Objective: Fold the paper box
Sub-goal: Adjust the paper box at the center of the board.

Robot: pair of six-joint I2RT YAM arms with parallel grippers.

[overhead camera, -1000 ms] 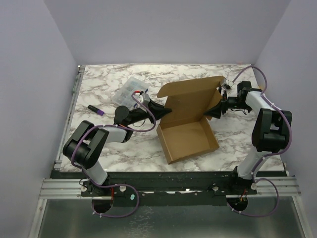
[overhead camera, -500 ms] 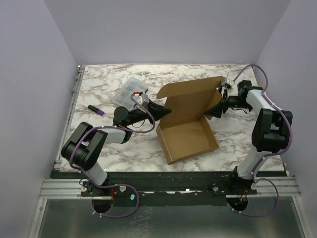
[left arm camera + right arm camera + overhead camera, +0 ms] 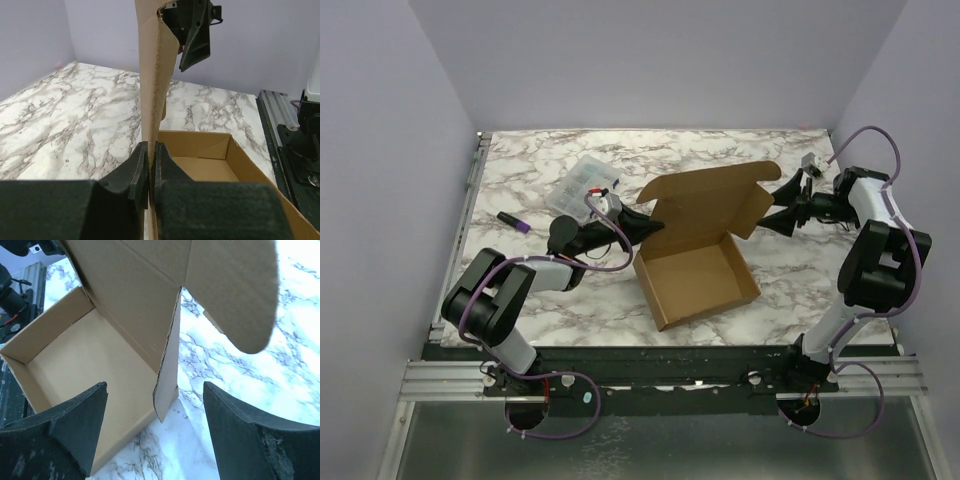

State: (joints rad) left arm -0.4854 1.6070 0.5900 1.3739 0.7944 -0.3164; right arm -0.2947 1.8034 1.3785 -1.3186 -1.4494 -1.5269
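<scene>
The brown paper box sits mid-table as a shallow open tray with its lid standing up at the back. My left gripper is shut on the lid's left edge; in the left wrist view the cardboard panel runs edge-on between the closed pads. My right gripper stands open just right of the lid's rounded side flap, touching nothing. In the right wrist view the box's corner flap lies ahead of the gap between the spread fingers.
A small clear plastic case lies at the back left, with a purple-capped pen nearer the left edge. A metal rail runs along the table's left side. Lilac walls enclose the table on three sides.
My right gripper has drawn back to the right, off the lid's right side, and opened wider. The lid's right flap now stands free. The left gripper keeps its hold.
</scene>
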